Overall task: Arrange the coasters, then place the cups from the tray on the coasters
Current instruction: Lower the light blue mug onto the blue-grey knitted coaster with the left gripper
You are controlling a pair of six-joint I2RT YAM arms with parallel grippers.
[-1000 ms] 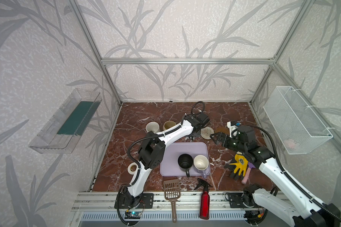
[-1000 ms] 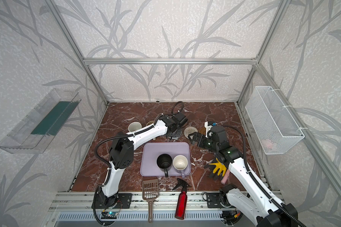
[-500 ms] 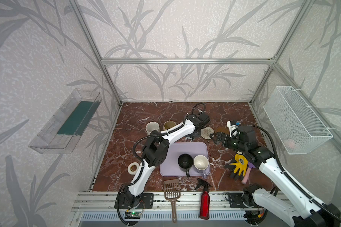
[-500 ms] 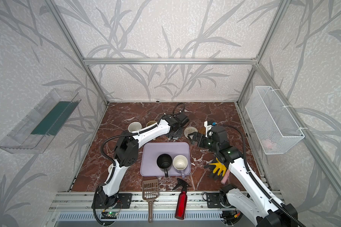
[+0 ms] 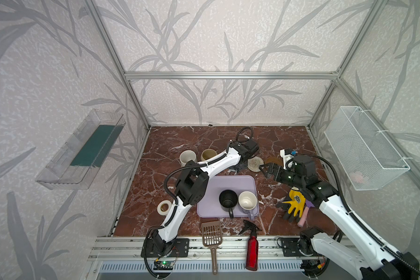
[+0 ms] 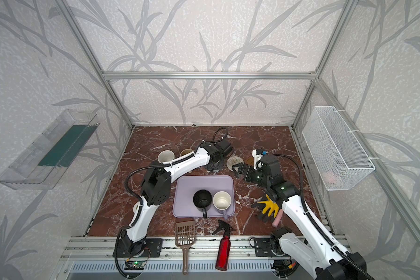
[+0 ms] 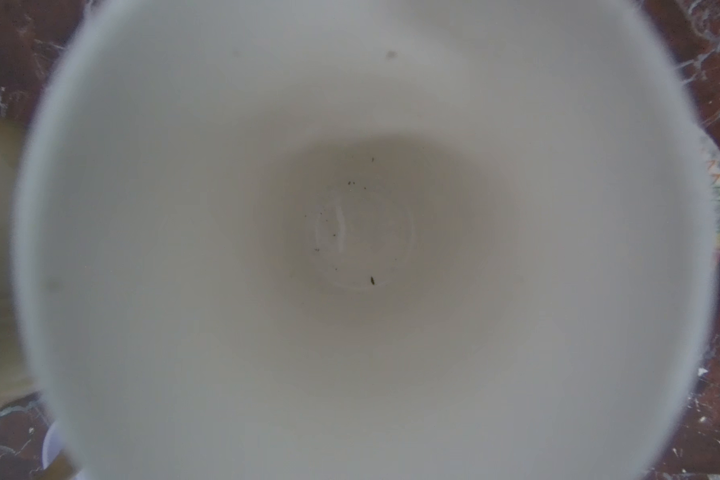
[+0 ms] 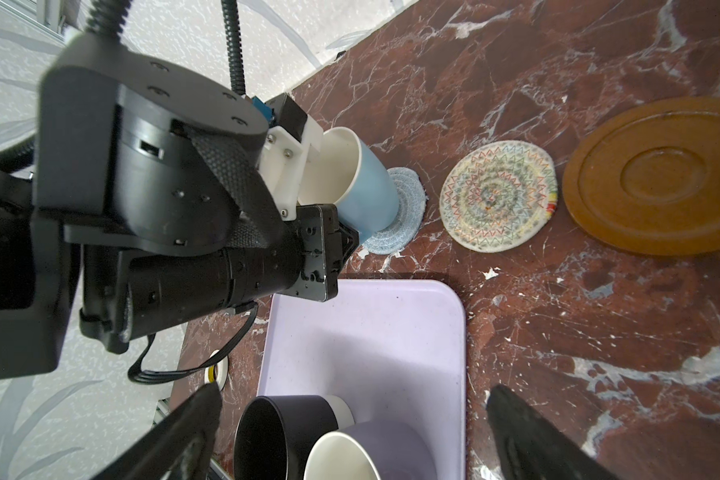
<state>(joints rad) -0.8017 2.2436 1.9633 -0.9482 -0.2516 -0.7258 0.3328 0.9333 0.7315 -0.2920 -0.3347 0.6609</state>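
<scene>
My left gripper (image 5: 238,167) is shut on the light-blue cup (image 8: 366,195), whose base is over the light-blue rope coaster (image 8: 408,208). The cup's white inside (image 7: 362,232) fills the left wrist view. Beside it lie the cream coaster (image 8: 499,195) and an amber coaster (image 8: 657,174). On the lavender tray (image 5: 211,191) stand the black cup (image 5: 227,199) and the lavender cup (image 5: 247,200). The white cup (image 5: 187,157) and the beige cup (image 5: 208,154) stand at the back left. My right gripper (image 8: 354,390) hangs open and empty over the tray's far right corner.
A white tape roll (image 5: 163,207) lies left of the tray. A yellow glove (image 5: 295,202) lies under my right arm. A brown scoop (image 5: 212,234) and a red spray bottle (image 5: 252,247) lie at the front edge. A wire basket (image 5: 364,148) hangs on the right wall.
My left arm has barely moved, with the light-blue cup in its grip. The right arm has stayed still.
</scene>
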